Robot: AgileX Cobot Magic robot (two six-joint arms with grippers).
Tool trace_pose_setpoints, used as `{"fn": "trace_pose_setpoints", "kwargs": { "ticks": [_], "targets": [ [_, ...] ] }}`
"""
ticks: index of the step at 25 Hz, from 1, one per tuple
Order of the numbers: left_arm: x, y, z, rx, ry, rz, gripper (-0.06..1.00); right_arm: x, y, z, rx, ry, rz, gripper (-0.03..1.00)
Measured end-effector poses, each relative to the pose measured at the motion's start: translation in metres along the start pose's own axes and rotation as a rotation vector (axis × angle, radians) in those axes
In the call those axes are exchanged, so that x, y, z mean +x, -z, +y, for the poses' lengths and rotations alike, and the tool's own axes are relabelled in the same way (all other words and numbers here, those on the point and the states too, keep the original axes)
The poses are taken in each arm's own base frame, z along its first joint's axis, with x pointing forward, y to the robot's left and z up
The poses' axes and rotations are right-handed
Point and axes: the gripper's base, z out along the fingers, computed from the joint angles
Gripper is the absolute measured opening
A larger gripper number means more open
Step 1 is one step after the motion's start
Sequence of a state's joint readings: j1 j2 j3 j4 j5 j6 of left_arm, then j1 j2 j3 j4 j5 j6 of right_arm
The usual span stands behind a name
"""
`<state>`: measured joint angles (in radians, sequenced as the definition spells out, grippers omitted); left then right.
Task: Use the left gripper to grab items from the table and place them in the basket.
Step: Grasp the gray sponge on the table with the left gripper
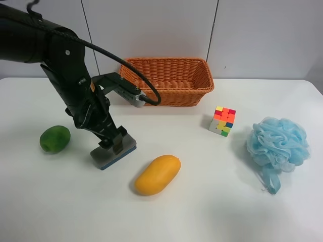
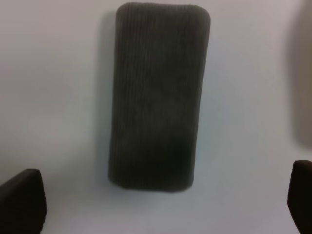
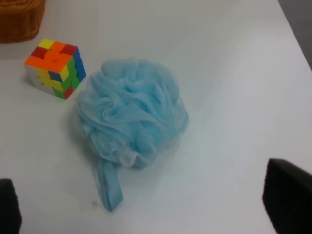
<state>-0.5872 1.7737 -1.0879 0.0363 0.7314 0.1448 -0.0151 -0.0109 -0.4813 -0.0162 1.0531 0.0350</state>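
L gripper (image 2: 161, 199) hangs over eraser (image 2: 158, 97), jaws wide apart w/ 1 each side, its long axis running btwn them.

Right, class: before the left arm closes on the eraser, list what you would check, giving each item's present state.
1. Left jaws open: ok.
2. Eraser lies between the jaws, narrow way across: ok.
3. Jaws low enough to catch the eraser's sides: not yet.
4. Green mango and yellow mango apart from the eraser: ok.
5. Basket open, nothing seen inside: ok.
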Motion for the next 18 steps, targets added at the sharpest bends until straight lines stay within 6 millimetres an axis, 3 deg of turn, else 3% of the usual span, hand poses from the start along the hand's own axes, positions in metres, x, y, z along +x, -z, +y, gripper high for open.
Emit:
{"fn": "trace_pose_setpoints", "kwargs": {
  "ticks": [8,18],
  "targets": [
    [-0.002,-0.039,-0.002,0.009,-0.006,0.035,0.99,0.0,0.0,0.0,0.0,0.0,0.0,0.99],
    [-0.001,-0.068,-0.003,0.015,-0.007,0.059,0.99,0.0,0.0,0.0,0.0,0.0,0.0,0.99]
  ]
}}
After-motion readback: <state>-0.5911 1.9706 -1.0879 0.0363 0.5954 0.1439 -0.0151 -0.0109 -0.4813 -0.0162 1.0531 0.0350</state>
